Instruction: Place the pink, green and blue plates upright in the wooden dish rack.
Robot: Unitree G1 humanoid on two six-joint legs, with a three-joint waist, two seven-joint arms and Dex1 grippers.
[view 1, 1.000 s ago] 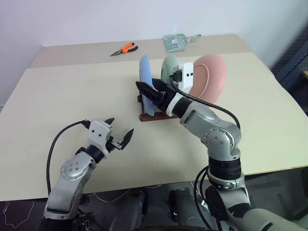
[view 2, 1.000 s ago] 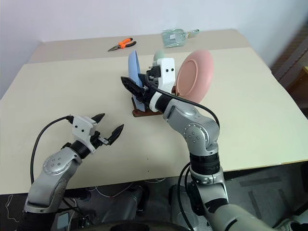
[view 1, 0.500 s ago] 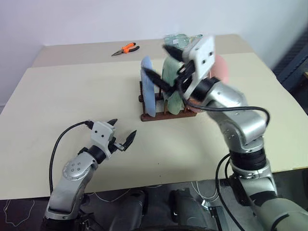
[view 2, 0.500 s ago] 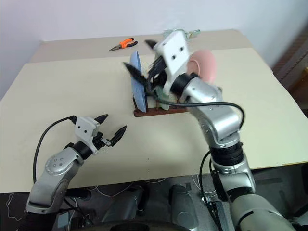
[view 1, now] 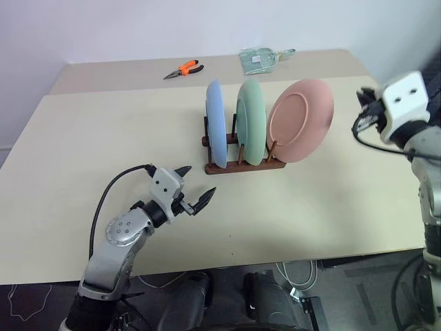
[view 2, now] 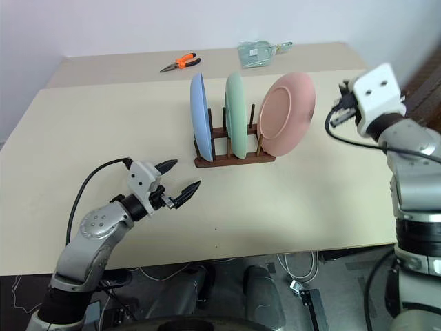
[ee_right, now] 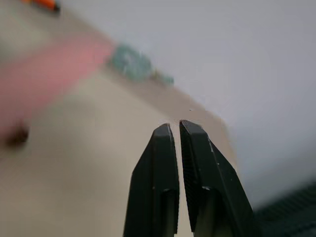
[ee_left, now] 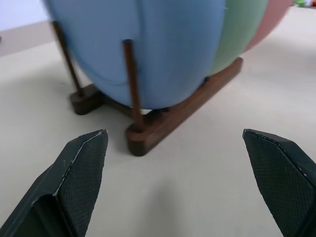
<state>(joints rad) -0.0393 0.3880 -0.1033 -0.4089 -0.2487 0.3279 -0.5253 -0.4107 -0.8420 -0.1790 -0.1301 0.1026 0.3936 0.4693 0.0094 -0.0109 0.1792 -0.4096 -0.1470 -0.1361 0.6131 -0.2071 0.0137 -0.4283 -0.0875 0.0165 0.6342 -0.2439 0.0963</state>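
Observation:
The wooden dish rack [view 1: 241, 167] stands mid-table with all three plates on edge between its pegs. The blue plate [view 1: 215, 124] is at the left, the green plate [view 1: 251, 123] in the middle, and the pink plate [view 1: 301, 121] at the right end, leaning outward. My left gripper [view 1: 198, 183] hovers open over the table in front and to the left of the rack, pointing at the blue plate [ee_left: 163, 44] and the rack's rail [ee_left: 187, 111]. My right gripper [ee_right: 175, 126] is shut on nothing, raised well to the right of the pink plate.
Orange-handled pliers [view 1: 182, 69] and a clear green dustpan [view 1: 258, 60] lie at the back of the table [view 1: 103, 131]. A dark object stands off the table's right edge [view 1: 434, 76]. Bare tabletop surrounds the rack on all sides.
My right arm swung out from among the plates, away to the right, and its gripper shut. The plates stay in the rack. My left gripper drifted slightly toward the rack.

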